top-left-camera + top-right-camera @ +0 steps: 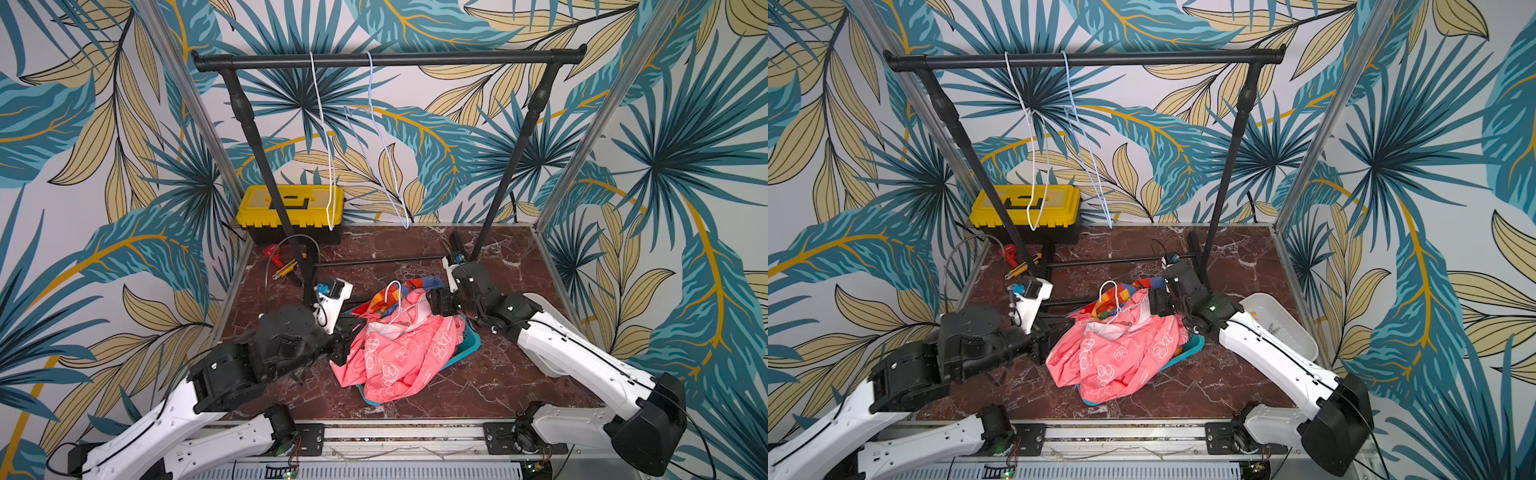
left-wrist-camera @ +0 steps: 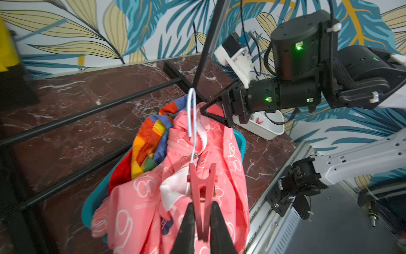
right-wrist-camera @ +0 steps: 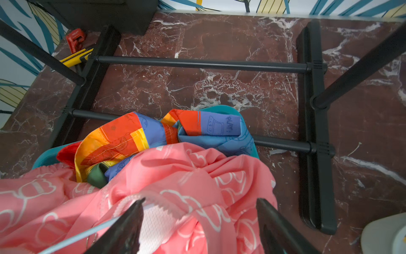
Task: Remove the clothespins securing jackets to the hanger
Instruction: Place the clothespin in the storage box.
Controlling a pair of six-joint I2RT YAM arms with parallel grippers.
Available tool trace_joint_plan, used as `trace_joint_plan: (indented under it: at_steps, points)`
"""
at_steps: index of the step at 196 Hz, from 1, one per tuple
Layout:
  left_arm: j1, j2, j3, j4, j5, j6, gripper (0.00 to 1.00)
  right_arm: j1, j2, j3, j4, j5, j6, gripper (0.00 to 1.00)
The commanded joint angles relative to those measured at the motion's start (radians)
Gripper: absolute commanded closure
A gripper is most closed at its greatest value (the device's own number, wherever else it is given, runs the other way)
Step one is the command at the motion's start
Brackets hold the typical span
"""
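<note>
Pinching red-pink plastic clothespin [image 2: 201,182] in left gripper [image 2: 203,204] beside white wire hanger [image 2: 189,118] on pink bear-print jacket [image 2: 136,198], right gripper [image 3: 200,201] spread wide, probably needing pulling clear next

Both top views look steeply down from high at 6 o'clock over the whole tabletop [image 1: 498,386], rack [image 1: 386,58] at 12 o'clock. Wrist views sit close behind the left pincer [image 2: 203,204], facing 2 o'clock, and the right pincer [image 3: 200,200], facing 12 o'clock. All four share the pink jacket [image 3: 175,162].

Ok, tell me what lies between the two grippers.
The pink bear-print jacket with a white hanger, heaped over the teal basket; both top views show it.
</note>
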Motion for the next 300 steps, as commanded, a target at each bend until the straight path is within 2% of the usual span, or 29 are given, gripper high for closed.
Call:
trace_joint_plan:
  at_steps: [1, 32, 52, 68, 91, 119, 152, 194, 300]
  points:
    - [0.015, 0.09, 0.036, 0.154, 0.149, 0.027, 0.94, 0.005, 0.044, 0.058, -0.086, -0.005, -0.05, 0.19]
    - [0.052, 0.195, 0.093, 0.229, 0.271, 0.03, 0.95, 0.003, -0.047, 0.063, -0.109, -0.021, -0.054, 0.19]
    - [0.117, 0.255, 0.129, 0.245, 0.378, -0.002, 0.95, 0.004, -0.158, 0.051, -0.176, -0.015, -0.095, 0.19]
    - [0.173, 0.304, 0.147, 0.27, 0.481, -0.023, 0.95, 0.007, -0.246, 0.014, -0.211, -0.072, -0.169, 0.24]
    - [0.223, 0.383, 0.173, 0.306, 0.597, -0.039, 0.95, 0.059, -0.329, -0.004, -0.235, -0.064, -0.218, 0.3]
    - [0.266, 0.471, 0.214, 0.3, 0.67, -0.02, 0.95, 0.149, -0.34, 0.022, -0.254, 0.096, -0.275, 0.32]
    - [0.29, 0.539, 0.235, 0.298, 0.788, 0.001, 0.96, 0.253, -0.255, 0.071, -0.27, 0.23, -0.326, 0.32]
    - [0.288, 0.55, 0.205, 0.297, 0.796, 0.001, 0.96, 0.35, -0.15, 0.131, -0.244, 0.422, -0.399, 0.31]
    - [0.282, 0.543, 0.164, 0.294, 0.798, 0.018, 0.96, 0.356, -0.136, 0.202, -0.225, 0.358, -0.463, 0.33]
